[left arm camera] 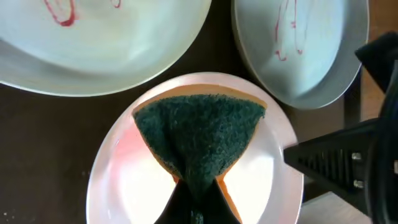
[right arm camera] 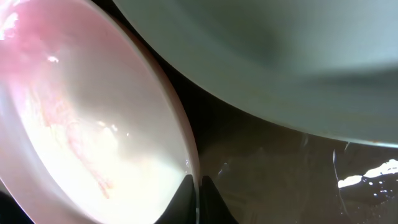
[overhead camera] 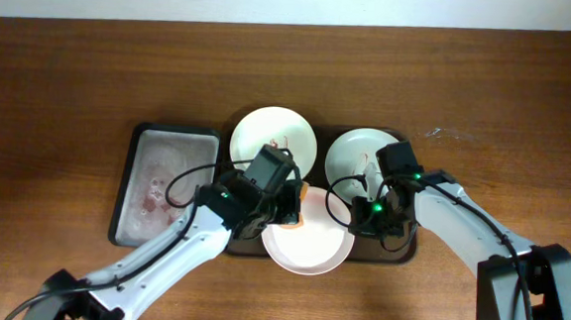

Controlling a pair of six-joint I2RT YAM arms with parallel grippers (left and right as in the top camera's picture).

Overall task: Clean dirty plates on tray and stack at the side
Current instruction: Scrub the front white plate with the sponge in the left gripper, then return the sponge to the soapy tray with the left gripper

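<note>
Across the wooden surface [overhead camera: 73, 68], the black tray [left arm camera: 37, 143] carried three plates: the pink-smeared plate [overhead camera: 305, 249] at its 6 o'clock edge, a red-streaked plate [overhead camera: 273, 137] at 11, a second streaked plate [overhead camera: 355, 154] at 1. To scrub well, I judged I should press the sponge [left arm camera: 199, 130] flat and sweep circles while the rim was braced. My left arm [overhead camera: 183, 238] angled in from 7 o'clock, left jaws clamped on the sponge; right jaws pinched the pink-smeared plate's rim at 3.
</note>
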